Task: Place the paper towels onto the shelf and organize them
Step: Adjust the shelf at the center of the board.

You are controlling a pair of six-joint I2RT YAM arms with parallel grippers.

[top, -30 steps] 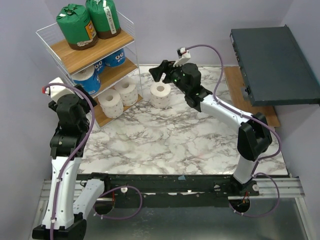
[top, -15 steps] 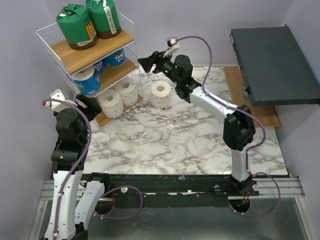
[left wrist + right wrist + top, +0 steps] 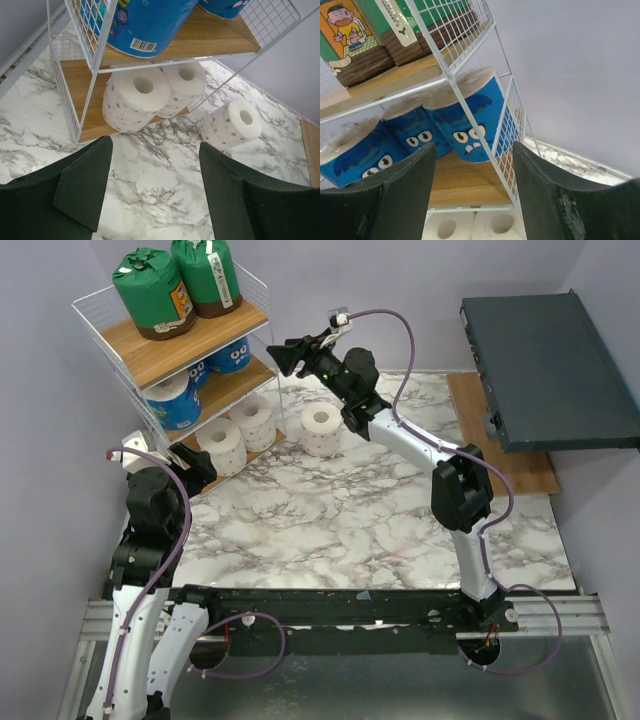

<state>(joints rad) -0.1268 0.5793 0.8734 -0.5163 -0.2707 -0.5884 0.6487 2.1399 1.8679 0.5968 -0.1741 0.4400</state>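
Observation:
The wire shelf [image 3: 110, 335] stands at the back left. Two green-wrapped rolls [image 3: 155, 290] sit on its top board, blue-printed rolls [image 3: 178, 400] on the middle board, two white rolls [image 3: 222, 445] on the bottom board. One white roll [image 3: 321, 430] stands on the marble just right of the shelf, also in the left wrist view [image 3: 231, 124]. My right gripper [image 3: 283, 353] is open and empty, raised beside the shelf's right side, facing the blue rolls [image 3: 470, 117]. My left gripper [image 3: 195, 468] is open and empty, low in front of the shelf's bottom tier [image 3: 90, 125].
A dark grey flat box [image 3: 545, 370] lies at the back right on a wooden board [image 3: 480, 410]. The marble tabletop [image 3: 360, 520] stretches between the arms. The purple wall stands close behind the shelf.
My right gripper has swung left and up, away from the loose white roll, to the shelf's right side. My left arm has lowered and moved right, toward the bottom tier.

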